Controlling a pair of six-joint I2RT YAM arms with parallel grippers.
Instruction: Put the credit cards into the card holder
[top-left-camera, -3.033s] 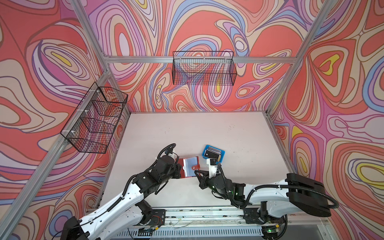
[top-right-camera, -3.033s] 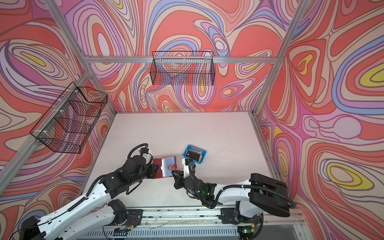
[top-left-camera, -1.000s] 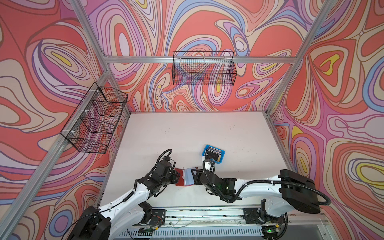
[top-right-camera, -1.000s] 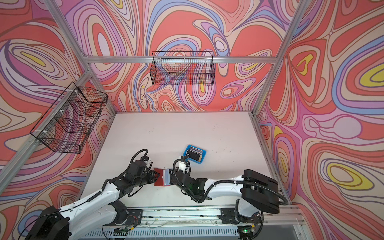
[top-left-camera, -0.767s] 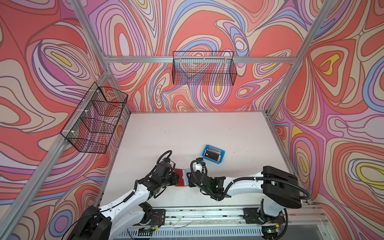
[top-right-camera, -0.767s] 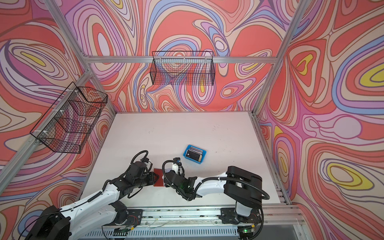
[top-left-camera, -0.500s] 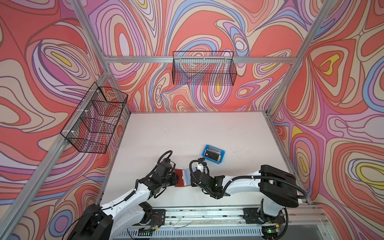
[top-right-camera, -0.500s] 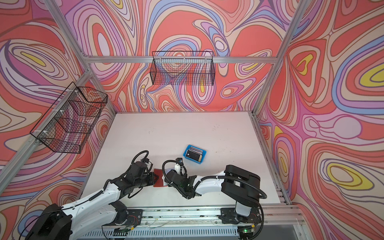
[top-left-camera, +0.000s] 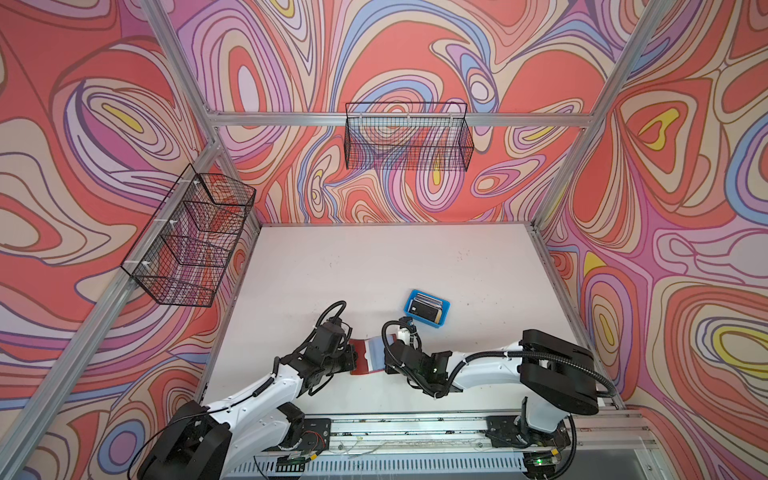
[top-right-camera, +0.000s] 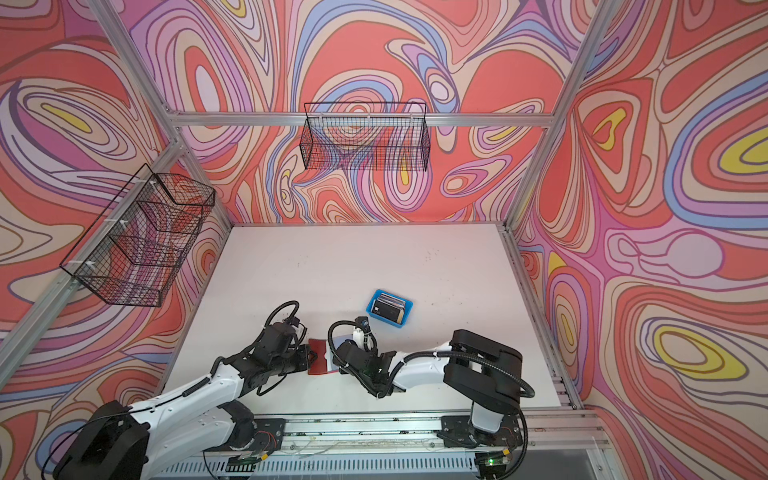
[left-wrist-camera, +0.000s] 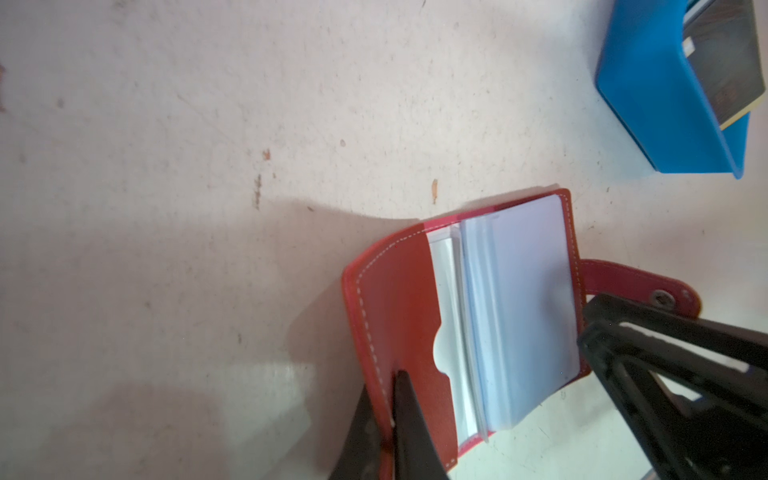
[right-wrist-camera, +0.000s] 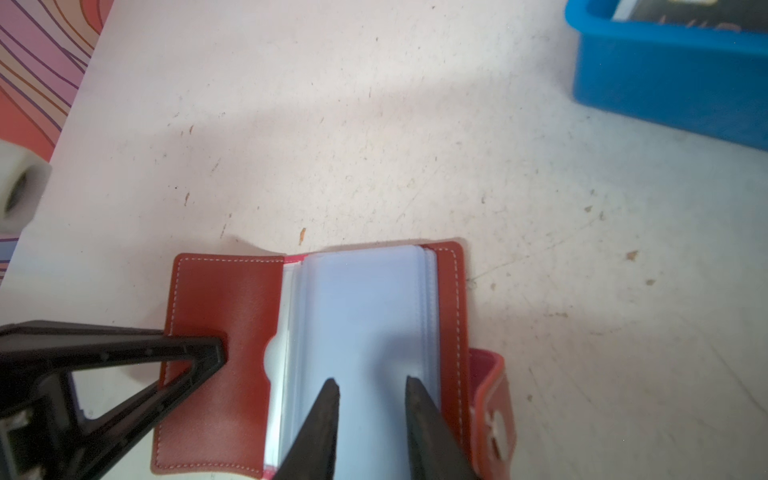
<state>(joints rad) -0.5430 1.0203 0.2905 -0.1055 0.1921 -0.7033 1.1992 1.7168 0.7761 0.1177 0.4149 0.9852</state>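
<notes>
At the outer cover edge of the card holder (left-wrist-camera: 395, 299), your left jaws are pinched together on the red flap. Judged purpose: pin that cover down so the booklet cannot fold shut.

Over the holder's clear sleeves (right-wrist-camera: 361, 311), your right jaws stand a little apart with nothing between them. The tips are on or just above the top sleeve; contact is not certain. Probably they are flattening the pages or feeling for a sleeve mouth.

The snap tab (left-wrist-camera: 640, 286) hangs loose off the holder's opposite cover. The holder lies open on the tabletop (right-wrist-camera: 374, 145).

The credit cards (top-left-camera: 426, 307) sit stacked in the blue tray (top-left-camera: 428, 322), near the holder beyond its snap-tab side, not touching. Neither jaws carry a card. The sleeves in view look empty, so loading is not yet begun.
</notes>
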